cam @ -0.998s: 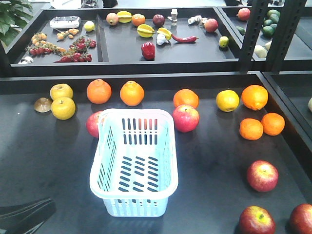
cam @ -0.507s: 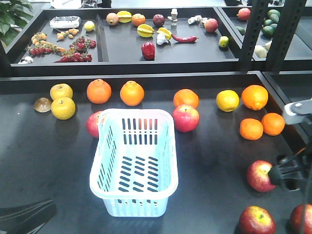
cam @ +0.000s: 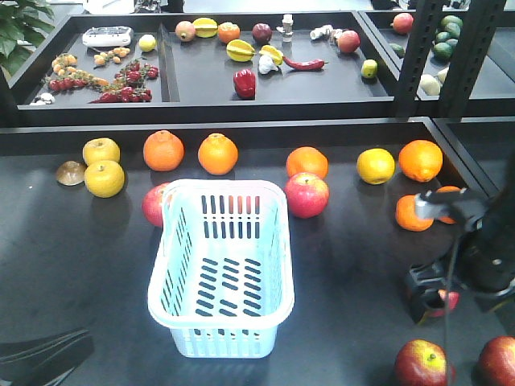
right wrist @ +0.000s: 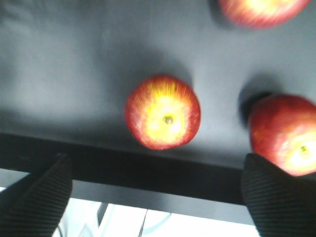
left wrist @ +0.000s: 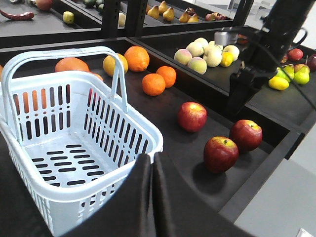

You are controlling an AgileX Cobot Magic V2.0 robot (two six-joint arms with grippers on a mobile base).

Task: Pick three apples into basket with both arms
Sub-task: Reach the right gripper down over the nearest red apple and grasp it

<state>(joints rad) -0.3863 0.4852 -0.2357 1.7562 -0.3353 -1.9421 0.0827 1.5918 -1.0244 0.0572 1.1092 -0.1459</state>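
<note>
Fingers of the left gripper [left wrist: 149, 170] are pressed flat together with nothing between them, low at the near left of the dark table [cam: 354, 257]. Their tips show in front of the near corner of the basket [cam: 225, 186]; whether they touch it I cannot tell. At the near right two apples lie side by side close to the table's front edge, the nearest apple [cam: 420, 363] and the rightmost apple [cam: 499, 360]. The right gripper [right wrist: 157, 163] hangs over the nearest apple with its jaws spread wide. The wrist view shows that fruit stem-up on the table, centred between the two ribbed fingertips [right wrist: 44, 197] and apart from both. From the front the black right arm [cam: 487, 249] covers most of a third apple just beyond it. The basket stands upright in the middle of the table, its long side running away from the robot, with one hoop handle [left wrist: 74, 51] raised. A fourth apple [cam: 306, 195] sits just beside its far right corner, and a fifth apple [cam: 153, 203] is partly hidden behind its far left corner. Farther back, oranges [cam: 218, 153] and yellow fruits [cam: 105, 178] lie in a loose row across the table. Past a raised ledge, a black tray [cam: 201, 84] holds mixed produce, among it a red pepper [cam: 245, 83] and a chilli [cam: 304, 63].
</note>
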